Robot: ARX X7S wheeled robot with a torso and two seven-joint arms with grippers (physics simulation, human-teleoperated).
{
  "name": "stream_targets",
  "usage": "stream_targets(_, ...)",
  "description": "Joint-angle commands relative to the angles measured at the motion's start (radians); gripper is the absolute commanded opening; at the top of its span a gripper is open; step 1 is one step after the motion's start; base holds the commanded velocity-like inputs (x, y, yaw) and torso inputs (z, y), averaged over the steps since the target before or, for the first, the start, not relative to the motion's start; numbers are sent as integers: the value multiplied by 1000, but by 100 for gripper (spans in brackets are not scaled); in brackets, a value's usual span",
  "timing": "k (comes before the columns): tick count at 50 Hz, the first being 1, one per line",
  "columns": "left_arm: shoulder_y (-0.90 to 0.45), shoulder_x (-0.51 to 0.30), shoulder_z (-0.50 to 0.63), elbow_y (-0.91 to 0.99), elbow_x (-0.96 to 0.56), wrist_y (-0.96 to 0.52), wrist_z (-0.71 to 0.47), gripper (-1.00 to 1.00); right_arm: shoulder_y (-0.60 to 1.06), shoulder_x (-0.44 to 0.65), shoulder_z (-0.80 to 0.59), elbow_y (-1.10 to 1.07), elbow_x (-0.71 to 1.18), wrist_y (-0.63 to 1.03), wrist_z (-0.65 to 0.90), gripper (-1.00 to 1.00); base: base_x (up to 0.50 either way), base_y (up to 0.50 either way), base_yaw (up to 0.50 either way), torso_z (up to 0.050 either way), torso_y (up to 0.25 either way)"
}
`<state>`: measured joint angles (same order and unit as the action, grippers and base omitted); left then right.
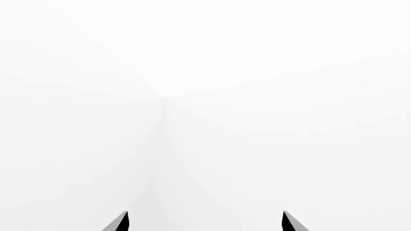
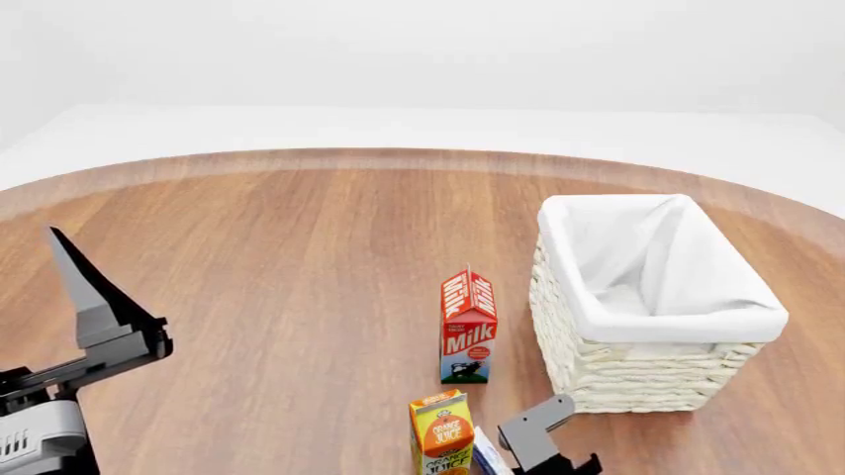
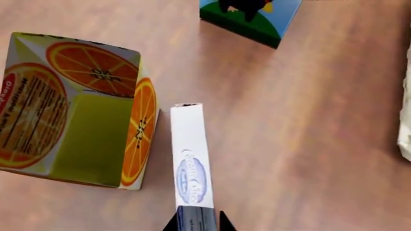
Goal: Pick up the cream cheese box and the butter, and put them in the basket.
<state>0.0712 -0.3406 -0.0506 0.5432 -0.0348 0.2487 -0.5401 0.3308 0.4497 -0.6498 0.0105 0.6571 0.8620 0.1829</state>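
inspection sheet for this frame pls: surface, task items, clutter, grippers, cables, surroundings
Surface: round wooden table, bare at the left and the far side.
Cream cheese box: standing on edge beside the orange juice carton, its near end between the right gripper fingertips.
Butter: nothing seen in any view.
Basket: upright at the table's right, white liner, nothing visible inside.
Clutter: orange juice carton and milk carton, both upright, left of the basket.
Left gripper: open, holding nothing, raised over the table's left side.
Right gripper: narrow around the box end; firm grip cannot be told.
Cables: nothing seen.
Surroundings: plain white floor and walls.
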Motion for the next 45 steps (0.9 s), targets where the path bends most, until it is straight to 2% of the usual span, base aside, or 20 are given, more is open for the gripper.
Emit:
stream_targets(1,2,17,-19,-8,9,12,25,100,9,-14,7,12,-54,-9,-20,-100,0,0,0,0,0)
stream_targets(11,2,14,-17,-12,9,15,23,100,15,-11,11,-2,-44,1,-17,-100,1,0,0,0,0)
stream_targets(14,4,12,-19,-10,8,14,21,100,20,-5,75,-62,0,13,14,-100,0,0,0,0,0)
stream_targets(21,8,10,-22,2,7,9,18,100,-26,124,268,-504,89,85,229,-100,0,0,0,0,0)
stream_targets(26,7,8,-18,6,8,6,17,100,-49,202,380,-711,177,139,309,-100,0,0,0,0,0)
stream_targets(32,7,5,-21,11,4,4,15,100,-57,245,501,-848,323,202,387,-100,0,0,0,0,0)
stream_targets(45,10,1,-21,15,1,3,11,100,-48,324,665,-961,560,246,516,-100,0,0,0,0,0)
